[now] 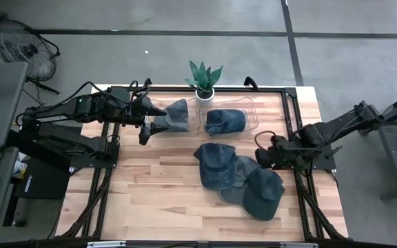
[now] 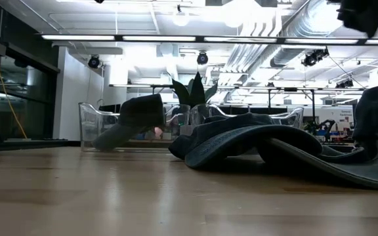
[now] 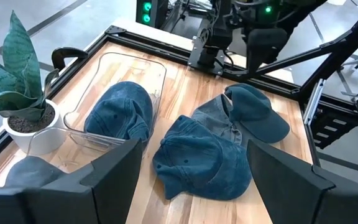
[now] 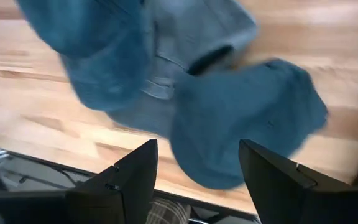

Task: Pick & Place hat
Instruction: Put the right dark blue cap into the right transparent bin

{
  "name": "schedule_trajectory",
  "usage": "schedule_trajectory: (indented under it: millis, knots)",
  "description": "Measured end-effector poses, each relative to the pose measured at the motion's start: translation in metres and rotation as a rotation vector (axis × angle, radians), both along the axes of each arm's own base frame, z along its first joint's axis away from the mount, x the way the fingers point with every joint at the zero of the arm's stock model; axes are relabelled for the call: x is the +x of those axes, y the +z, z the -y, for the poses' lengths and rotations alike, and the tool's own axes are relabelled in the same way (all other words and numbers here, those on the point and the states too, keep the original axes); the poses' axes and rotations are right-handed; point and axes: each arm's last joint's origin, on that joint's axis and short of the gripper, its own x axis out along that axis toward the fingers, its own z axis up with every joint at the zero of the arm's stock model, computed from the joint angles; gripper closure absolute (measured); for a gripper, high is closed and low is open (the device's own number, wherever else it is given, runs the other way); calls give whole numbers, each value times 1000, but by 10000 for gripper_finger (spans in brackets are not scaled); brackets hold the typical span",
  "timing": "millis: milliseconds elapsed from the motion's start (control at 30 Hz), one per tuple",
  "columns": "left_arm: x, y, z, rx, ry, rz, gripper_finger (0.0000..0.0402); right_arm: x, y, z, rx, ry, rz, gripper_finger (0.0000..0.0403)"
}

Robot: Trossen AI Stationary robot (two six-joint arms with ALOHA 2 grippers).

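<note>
- Three loose hats piled mid-tabletop, right of centre: top hat [image 1: 216, 165], grey one [image 1: 241, 180] under it, nearest-edge hat [image 1: 262, 193] overlapping the grey one.
- Two more are already binned: one in the left clear bin [image 1: 158, 105], one in the right clear bin [image 1: 250, 110], potted plant [image 1: 205, 81] between the bins at the back edge.
- Right gripper [image 1: 262, 157] sits just beside the pile's right side, jaws apart, nothing in them; its wrist view looks down onto the pile.
- Left gripper [image 1: 145, 127] hangs at the left bin's near side, jaws apart and empty.
- Risk: hats overlap, so a pinch could catch two layers, or drag the neighbours across the tabletop [image 1: 150, 193].
- Risk: soft crown may collapse and slip out on lift.
- Risk: a carry to the bins passes near the plant, so a swinging brim could clip it.
</note>
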Motion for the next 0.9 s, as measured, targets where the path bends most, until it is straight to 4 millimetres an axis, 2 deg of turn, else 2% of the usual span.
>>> schedule_trajectory:
  millis: [133,233,900]
  knots:
    - [0,0,0,0,0,0,113,-9,-4,-9,8,-5,-92,183]
    - [0,0,0,0,0,-1,113,-8,-9,-13,-9,-6,-141,183]
    - [0,0,0,-5,-10,-1,113,52,-57,-18,-47,-157,-293,182]
